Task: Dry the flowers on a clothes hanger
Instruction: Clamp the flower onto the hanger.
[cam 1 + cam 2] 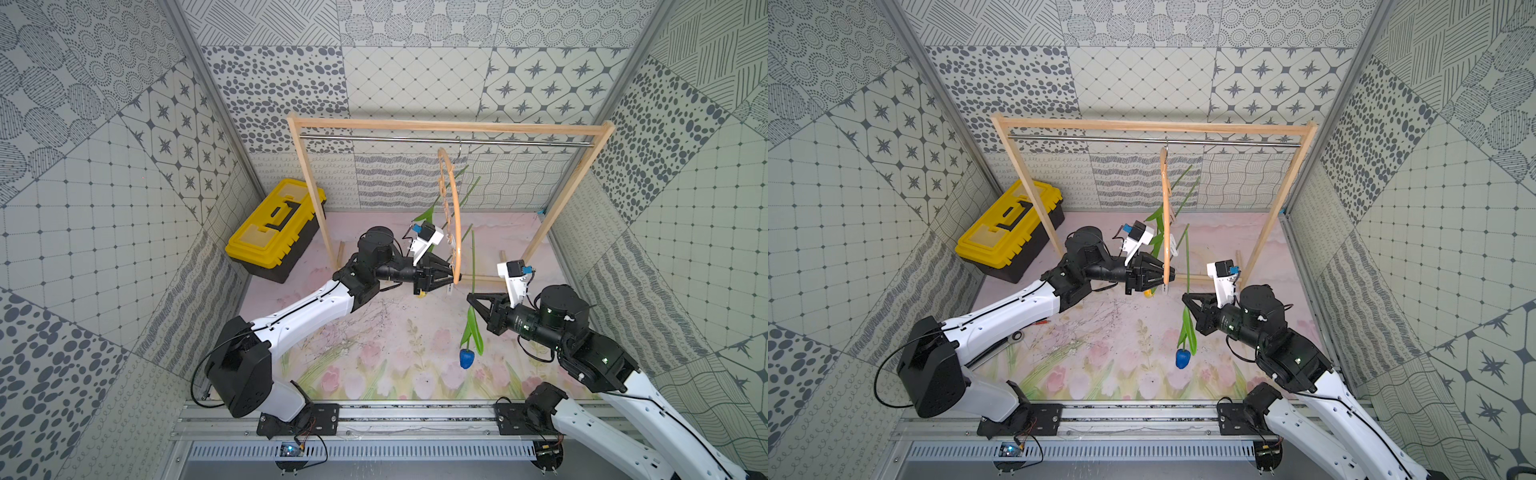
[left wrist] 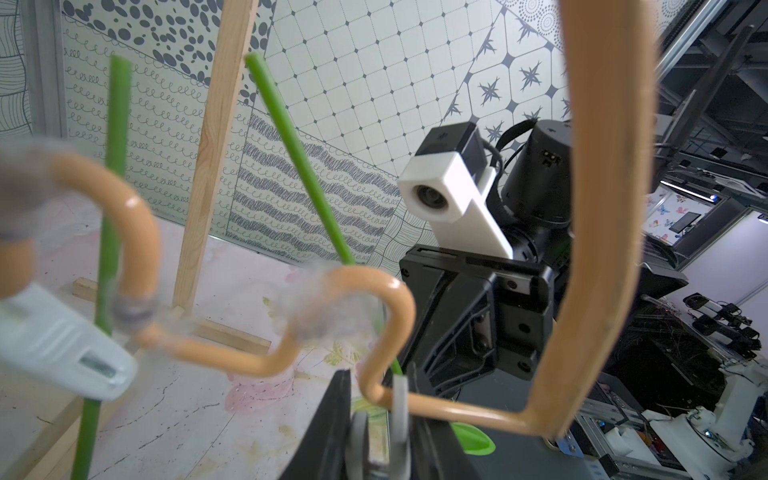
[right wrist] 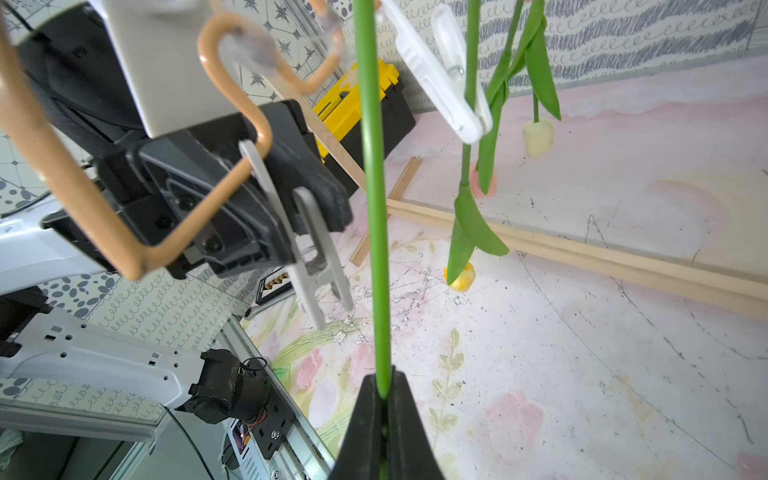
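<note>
Green stem (image 3: 376, 208) of blue tulip (image 1: 466, 358) judged light, thin, bendy: best held mid-stem. Right gripper (image 1: 472, 300) was clamped there, tulip head-down just beside clothes hanger (image 1: 456, 216). Left gripper (image 1: 449, 272) squeezed hanger's end clothespin (image 3: 307, 249).

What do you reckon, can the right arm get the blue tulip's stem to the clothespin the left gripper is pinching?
Probably yes. The right gripper holds the blue tulip by its stem, close beside the clothespin in the left gripper, with nothing visible between them.
</note>
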Controlling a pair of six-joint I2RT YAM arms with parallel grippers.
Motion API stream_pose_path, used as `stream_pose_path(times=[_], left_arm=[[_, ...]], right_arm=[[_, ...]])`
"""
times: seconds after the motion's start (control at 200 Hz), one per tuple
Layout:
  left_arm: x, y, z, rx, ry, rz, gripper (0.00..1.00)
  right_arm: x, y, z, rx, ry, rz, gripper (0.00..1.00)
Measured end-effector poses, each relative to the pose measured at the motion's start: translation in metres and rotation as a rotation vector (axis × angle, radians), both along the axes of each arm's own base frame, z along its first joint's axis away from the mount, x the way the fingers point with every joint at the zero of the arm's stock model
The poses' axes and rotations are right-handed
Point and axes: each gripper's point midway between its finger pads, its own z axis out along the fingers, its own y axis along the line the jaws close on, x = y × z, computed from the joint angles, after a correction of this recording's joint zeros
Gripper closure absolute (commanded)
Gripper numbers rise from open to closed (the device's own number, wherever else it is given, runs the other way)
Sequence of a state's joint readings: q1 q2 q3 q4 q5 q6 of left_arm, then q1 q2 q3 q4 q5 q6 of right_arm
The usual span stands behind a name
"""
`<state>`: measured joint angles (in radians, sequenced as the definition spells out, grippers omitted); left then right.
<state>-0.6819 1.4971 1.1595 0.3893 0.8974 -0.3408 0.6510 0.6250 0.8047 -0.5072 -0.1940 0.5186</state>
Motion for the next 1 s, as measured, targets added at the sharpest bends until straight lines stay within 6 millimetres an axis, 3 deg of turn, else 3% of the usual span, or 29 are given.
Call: stream_pose_path(times=[0.175, 0.46, 0.801, 1.001], left_arm=[[-0.001, -0.001, 0.001, -0.028, 0.002, 0.006, 0.98], [-0.001, -0.007, -0.003, -0.119, 0.028, 0.083, 1.0], [0.007, -0.014, -0.002, -0.219, 0.074, 0.175, 1.0], [0.011, -0.012, 0.001, -0.254, 0.1, 0.203, 1.0]], right_arm=[[0.002, -0.001, -0.018, 0.05, 0.029, -0.033, 1.0], [0.008, 0.003, -0.036, 0.184, 0.012, -0.07, 1.0], [0.005, 0.014, -0.019, 0.264, -0.071, -0.034, 1.0], [0.001, 0.022, -0.018, 0.254, -0.085, 0.001, 1.0]])
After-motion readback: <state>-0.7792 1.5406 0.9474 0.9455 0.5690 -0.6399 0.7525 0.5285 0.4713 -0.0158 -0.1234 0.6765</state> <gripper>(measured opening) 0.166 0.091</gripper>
